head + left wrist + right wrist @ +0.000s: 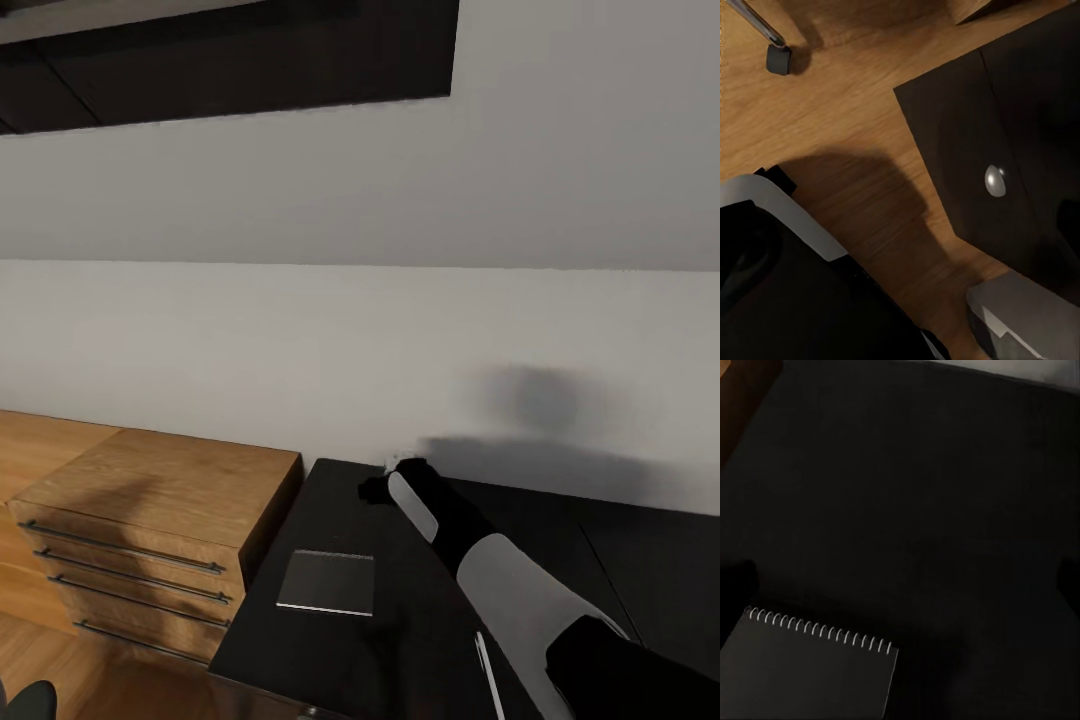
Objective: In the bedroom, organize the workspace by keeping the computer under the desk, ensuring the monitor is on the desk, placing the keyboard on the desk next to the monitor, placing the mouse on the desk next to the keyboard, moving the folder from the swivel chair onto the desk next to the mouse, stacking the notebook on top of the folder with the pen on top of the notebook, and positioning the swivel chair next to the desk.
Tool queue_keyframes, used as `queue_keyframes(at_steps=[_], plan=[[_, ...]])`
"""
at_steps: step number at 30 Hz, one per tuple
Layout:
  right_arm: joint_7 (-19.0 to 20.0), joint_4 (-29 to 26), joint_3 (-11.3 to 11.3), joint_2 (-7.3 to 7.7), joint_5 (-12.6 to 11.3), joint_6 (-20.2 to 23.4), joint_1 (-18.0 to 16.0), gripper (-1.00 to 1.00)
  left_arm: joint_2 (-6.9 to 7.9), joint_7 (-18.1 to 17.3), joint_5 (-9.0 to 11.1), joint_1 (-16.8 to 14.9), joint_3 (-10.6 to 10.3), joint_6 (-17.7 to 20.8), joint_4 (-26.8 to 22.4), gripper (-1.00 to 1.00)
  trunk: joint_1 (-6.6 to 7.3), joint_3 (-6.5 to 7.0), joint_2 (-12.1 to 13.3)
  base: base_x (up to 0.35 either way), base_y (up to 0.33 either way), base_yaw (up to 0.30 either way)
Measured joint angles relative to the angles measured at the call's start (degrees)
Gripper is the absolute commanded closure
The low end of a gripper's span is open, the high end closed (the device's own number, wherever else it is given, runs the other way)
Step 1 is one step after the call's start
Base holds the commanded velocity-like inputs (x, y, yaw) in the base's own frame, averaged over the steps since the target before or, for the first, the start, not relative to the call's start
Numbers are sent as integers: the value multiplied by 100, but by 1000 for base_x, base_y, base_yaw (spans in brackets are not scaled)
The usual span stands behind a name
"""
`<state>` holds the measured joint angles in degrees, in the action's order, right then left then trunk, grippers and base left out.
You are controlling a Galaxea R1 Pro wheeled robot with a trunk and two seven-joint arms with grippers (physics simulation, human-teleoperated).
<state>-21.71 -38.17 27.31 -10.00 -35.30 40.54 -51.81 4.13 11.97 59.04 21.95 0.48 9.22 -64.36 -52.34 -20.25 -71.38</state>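
Right arm (pixel 520 590) stretched over glossy black table (pixel 400 650), claw (pixel 385 485) state unclear; flat grey spiral-bound notebook (pixel 326 581), thin pen (pixel 488 672) nearby.

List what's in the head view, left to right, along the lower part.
Wood dresser → notebook on the black desk → pen → right arm, reaching over the desk toward the wall.

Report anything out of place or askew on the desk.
Nothing is spilled or damaged. The notebook lies flat near the desk's end beside the dresser, slightly askew to the edge. The pen lies apart from it, not stacked.
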Motion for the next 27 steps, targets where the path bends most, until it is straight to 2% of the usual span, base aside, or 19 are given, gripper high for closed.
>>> queue_keyframes(at_steps=[3, 7, 11, 18, 27], plan=[[3, 258, 7, 0, -241, -36, -146, -100, -29, -9, 8, 0, 144, 7, 0, -100, -43, -35, -79, 0, 0, 0], [26, 351, 19, 0, -332, -40, -178, -100, -39, -13, 14, 0, 207, 21, 0, -100, -131, -107, -239, 0, 0, 0], [150, 337, 45, 0, -373, -13, -169, -100, -37, -15, 22, 0, 230, 28, -6, -100, -132, -103, -241, 0, 0, 70], [205, 379, 54, 0, -465, 579, -169, -100, -35, -17, 22, 0, 235, 32, -11, -100, -132, -85, -241, 0, 0, 233], [151, 434, 50, 0, -630, 634, -166, -100, -41, -27, 11, 0, 221, 5, -58, -100, -132, -81, -241, 0, 0, 254]])
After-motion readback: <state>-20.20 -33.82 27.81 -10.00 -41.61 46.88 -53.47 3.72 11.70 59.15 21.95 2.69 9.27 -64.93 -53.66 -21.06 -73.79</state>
